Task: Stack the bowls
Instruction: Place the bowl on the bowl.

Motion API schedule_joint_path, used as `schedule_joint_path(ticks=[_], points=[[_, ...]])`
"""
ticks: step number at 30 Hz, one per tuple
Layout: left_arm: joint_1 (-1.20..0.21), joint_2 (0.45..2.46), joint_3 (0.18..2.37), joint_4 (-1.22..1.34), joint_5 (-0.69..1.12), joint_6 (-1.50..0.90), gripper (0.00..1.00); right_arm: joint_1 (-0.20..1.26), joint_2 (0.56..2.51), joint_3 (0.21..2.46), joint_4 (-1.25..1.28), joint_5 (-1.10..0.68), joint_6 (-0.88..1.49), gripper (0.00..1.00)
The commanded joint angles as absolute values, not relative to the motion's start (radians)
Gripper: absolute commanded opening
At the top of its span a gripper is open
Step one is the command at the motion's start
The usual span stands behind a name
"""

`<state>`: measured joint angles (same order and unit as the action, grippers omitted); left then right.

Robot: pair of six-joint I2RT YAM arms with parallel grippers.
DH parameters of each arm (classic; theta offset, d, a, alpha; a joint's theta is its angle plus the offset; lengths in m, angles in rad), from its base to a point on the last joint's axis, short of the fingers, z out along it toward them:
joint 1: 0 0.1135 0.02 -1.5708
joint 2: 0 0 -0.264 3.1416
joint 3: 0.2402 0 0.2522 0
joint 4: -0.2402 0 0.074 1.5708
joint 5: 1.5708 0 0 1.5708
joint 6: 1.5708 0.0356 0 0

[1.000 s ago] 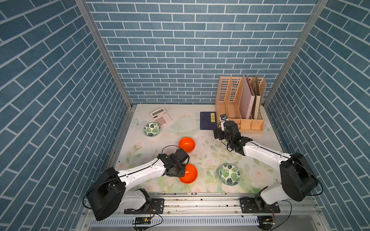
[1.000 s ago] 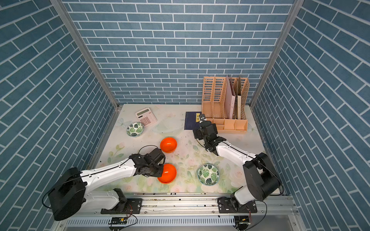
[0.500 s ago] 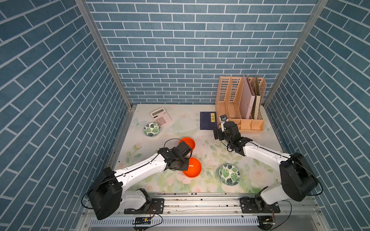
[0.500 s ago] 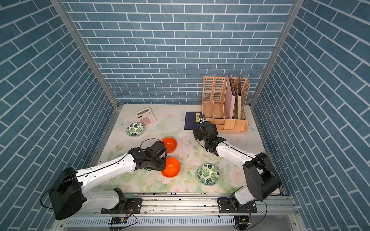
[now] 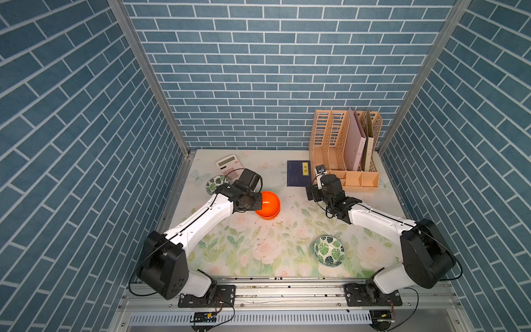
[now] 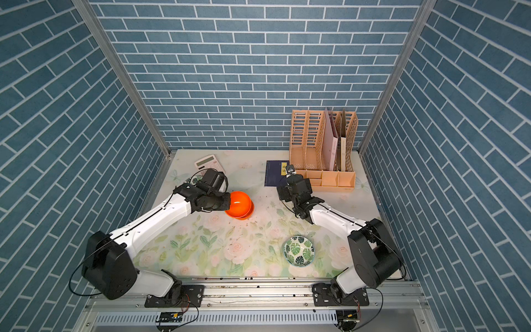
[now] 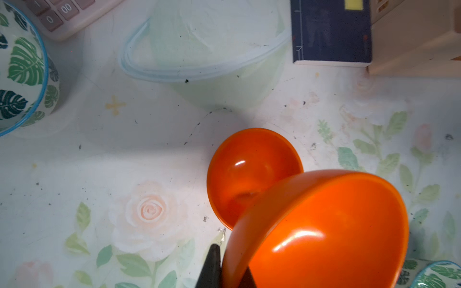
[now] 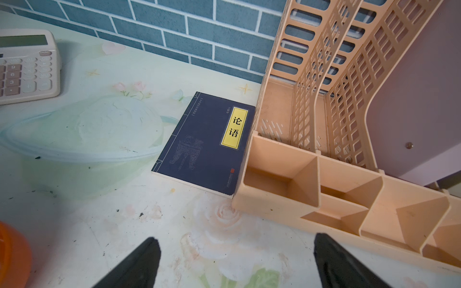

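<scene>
Your left pincer (image 7: 229, 271) pinches the rim of one orange bowl (image 7: 324, 232), holding it tilted just above the second orange bowl (image 7: 249, 172), left of middle in both top views. Your right pincer (image 8: 234, 261) hangs spread and empty. One leaf-print bowl (image 5: 329, 250) sits on the worktop at lower right in a top view, the other leaf-print bowl (image 5: 214, 183) at upper left. These glossy bowls look light, stiff, slippery and likely chippable. Take each by the rim, one finger inside.
</scene>
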<state>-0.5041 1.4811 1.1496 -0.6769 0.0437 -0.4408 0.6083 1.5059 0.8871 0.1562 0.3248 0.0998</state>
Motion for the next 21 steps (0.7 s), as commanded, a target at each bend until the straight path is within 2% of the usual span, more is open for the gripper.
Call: schedule_joint_path(ticks=[1, 12, 21], points=[[-0.481, 1.528, 1.18, -0.641, 0.094, -0.389, 0.08, 0.613, 1.511, 0.884, 0.164, 0.327, 0.103, 1.0], [-0.406, 1.577, 1.141, -0.542, 0.215, -0.402, 0.07, 0.612, 1.531, 0.871, 0.179, 0.319, 0.108, 1.0], [-0.402, 1.638, 1.156, -0.535, 0.228, -0.403, 0.08, 0.613, 1.534, 0.879, 0.179, 0.312, 0.109, 1.0]])
